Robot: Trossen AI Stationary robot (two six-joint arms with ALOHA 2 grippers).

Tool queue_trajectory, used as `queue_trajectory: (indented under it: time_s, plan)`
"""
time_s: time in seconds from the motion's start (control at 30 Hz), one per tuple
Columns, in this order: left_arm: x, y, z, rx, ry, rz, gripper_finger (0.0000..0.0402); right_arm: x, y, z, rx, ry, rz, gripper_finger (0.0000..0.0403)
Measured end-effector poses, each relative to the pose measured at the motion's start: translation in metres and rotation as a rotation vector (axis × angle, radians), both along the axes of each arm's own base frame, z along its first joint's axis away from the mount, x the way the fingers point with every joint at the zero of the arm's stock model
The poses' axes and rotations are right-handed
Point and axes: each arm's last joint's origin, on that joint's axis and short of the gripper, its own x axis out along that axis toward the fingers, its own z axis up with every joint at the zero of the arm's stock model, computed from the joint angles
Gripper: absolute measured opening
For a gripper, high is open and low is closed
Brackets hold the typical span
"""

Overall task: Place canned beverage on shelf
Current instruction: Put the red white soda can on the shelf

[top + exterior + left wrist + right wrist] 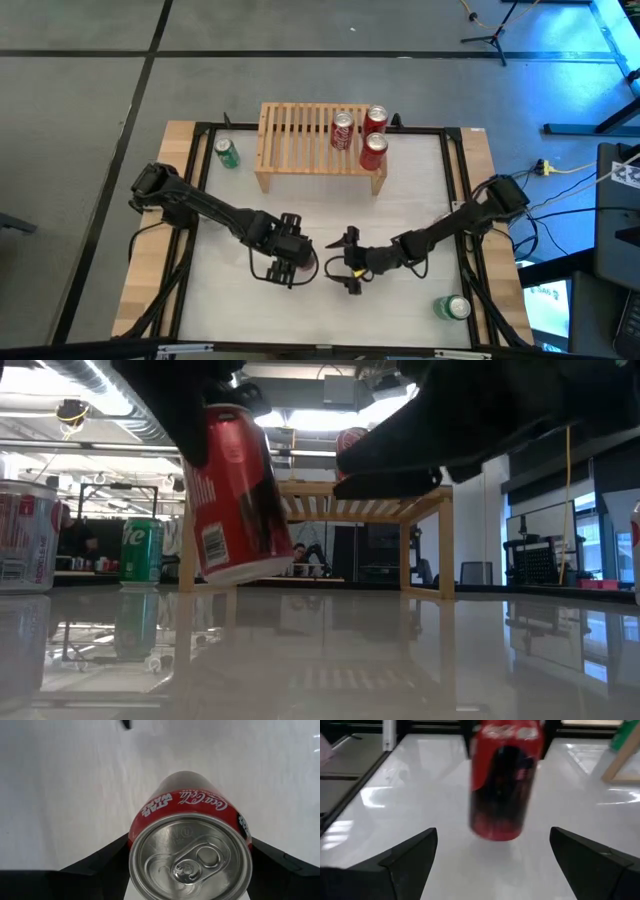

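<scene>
Red and black, the can (232,495) we hold in our left gripper (287,262) hangs tilted just above the white table (400,200), its base clear of the surface in the low view. Our left jaws are closed on its sides, one dark finger (95,867) on each flank, with the silver lid and pull tab facing the wrist camera. This puts the can near the front middle of the table, well short of the shelf (300,135). Our right gripper (352,268) sits just beside it, pointed at the can, jaws spread wide and holding nothing; its two fingers (405,857) frame the can without touching it. On the wooden shelf at the back, three red cans (372,150) stand at the right end. We see a green can (227,152) standing beside the shelf's left leg, and another green can (452,307) at the front right corner.
</scene>
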Motion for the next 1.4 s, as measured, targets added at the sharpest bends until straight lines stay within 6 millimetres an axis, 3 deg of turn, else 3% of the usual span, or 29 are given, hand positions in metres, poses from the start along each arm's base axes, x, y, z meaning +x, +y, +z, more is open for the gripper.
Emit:
queue_trajectory:
  time_s: [0.3,0.6,1.1,1.4]
  plan:
    - [0.004,-0.006,-0.01,0.039,0.022,-0.096,0.0286,0.013,-0.013,-0.017,-0.011,-0.015,-0.043,0.0381]
    - [0.005,-0.006,-0.01,0.043,0.012,-0.117,0.0288,0.018,-0.009,-0.02,-0.013,-0.018,-0.002,0.0381]
    - [0.006,-0.006,-0.01,0.045,0.003,-0.086,0.0375,0.019,-0.009,-0.019,-0.015,-0.014,-0.002,0.0381]
    - [-0.005,-0.006,0.0,0.021,0.105,0.028,0.0381,0.019,-0.009,-0.019,-0.015,-0.013,-0.002,0.0381]
